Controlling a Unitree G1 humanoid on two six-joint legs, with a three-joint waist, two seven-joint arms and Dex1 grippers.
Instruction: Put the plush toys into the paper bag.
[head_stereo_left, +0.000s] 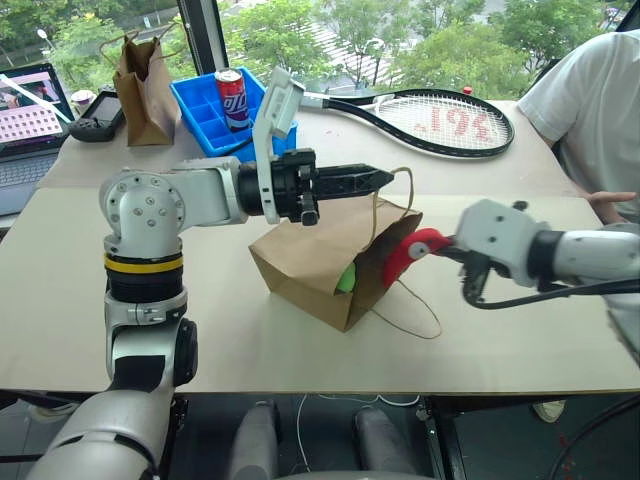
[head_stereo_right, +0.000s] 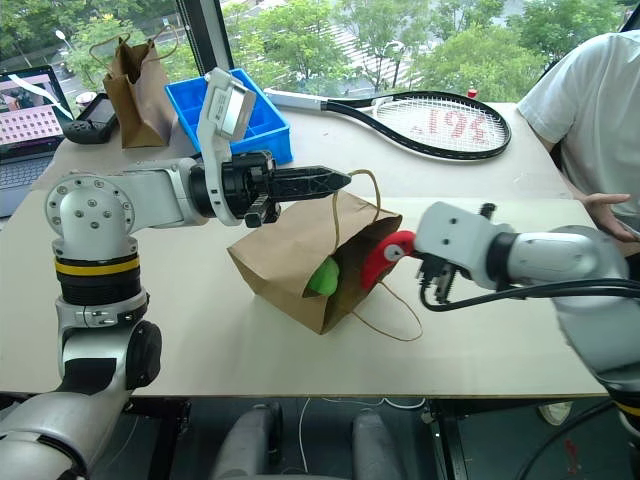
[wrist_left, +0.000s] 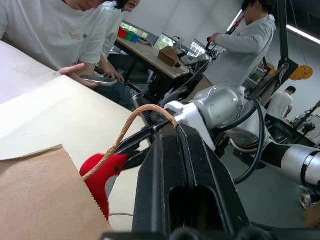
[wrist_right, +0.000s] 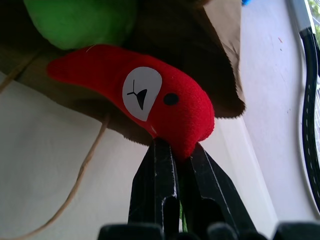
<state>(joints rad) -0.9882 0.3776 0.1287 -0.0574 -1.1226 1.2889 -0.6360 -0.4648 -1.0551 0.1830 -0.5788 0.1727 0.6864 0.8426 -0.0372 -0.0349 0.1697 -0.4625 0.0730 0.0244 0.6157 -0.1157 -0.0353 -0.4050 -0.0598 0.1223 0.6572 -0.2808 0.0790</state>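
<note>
The paper bag (head_stereo_left: 305, 262) lies on its side on the table (head_stereo_left: 500, 340), its mouth facing my right arm. My left gripper (head_stereo_left: 386, 178) points level over the bag and is shut on one twine handle (wrist_left: 142, 111), holding the mouth up. The light-green ball (head_stereo_left: 346, 278) sits inside the bag near the opening. My right gripper (head_stereo_left: 447, 247) is shut on the thick end of the red chili toy (wrist_right: 150, 95), whose pointed end reaches into the bag's mouth. The second twine handle (head_stereo_left: 415, 322) lies loose on the table.
At the back left stand a darker brown bag (head_stereo_left: 145, 85), a blue bin (head_stereo_left: 210, 125) with a red can (head_stereo_left: 231, 98), a laptop (head_stereo_left: 25, 125) and a black controller (head_stereo_left: 95, 125). A tennis racket (head_stereo_left: 440, 120) lies at the back. A person (head_stereo_left: 590, 95) sits at the right edge.
</note>
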